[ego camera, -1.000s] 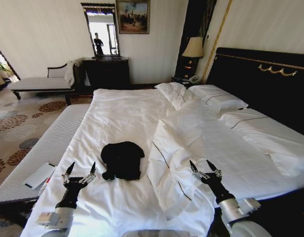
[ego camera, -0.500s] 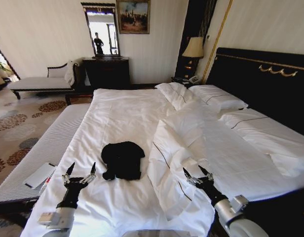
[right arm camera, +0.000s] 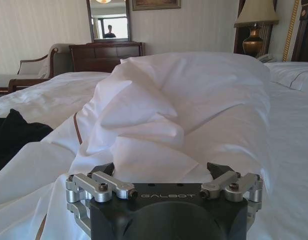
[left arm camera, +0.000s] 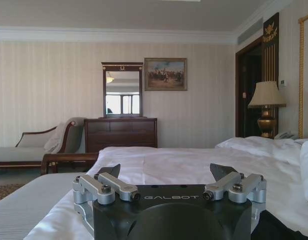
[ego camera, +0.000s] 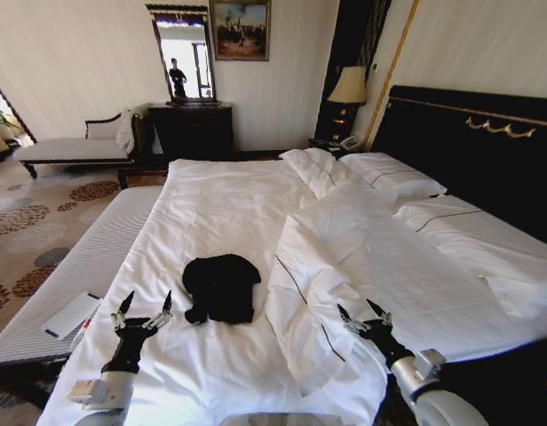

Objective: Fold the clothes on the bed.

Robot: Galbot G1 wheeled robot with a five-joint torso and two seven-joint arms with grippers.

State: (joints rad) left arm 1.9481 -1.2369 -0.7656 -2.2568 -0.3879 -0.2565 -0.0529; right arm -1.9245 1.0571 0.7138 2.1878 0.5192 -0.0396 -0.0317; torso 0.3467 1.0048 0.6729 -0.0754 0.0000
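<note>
- We see our right gripper (ego camera: 364, 311), jaws spread and empty, has lowered over the rumpled duvet (ego camera: 318, 266)
- Our left gripper (ego camera: 144, 301) still hovers wide open, empty
- The T-shirt (ego camera: 221, 287) lies bunched, seemingly untouched, between them on the bed (ego camera: 220, 191); folding not begun

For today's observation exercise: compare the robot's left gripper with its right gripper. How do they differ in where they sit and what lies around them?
The left gripper hovers over flat white bedding near the bed's left edge; the right gripper sits over the bunched duvet. The black T-shirt lies closer to the left gripper than to the right gripper, touching neither. Shared: both have jaws open, hold nothing and point toward the far end of the bed.
</note>
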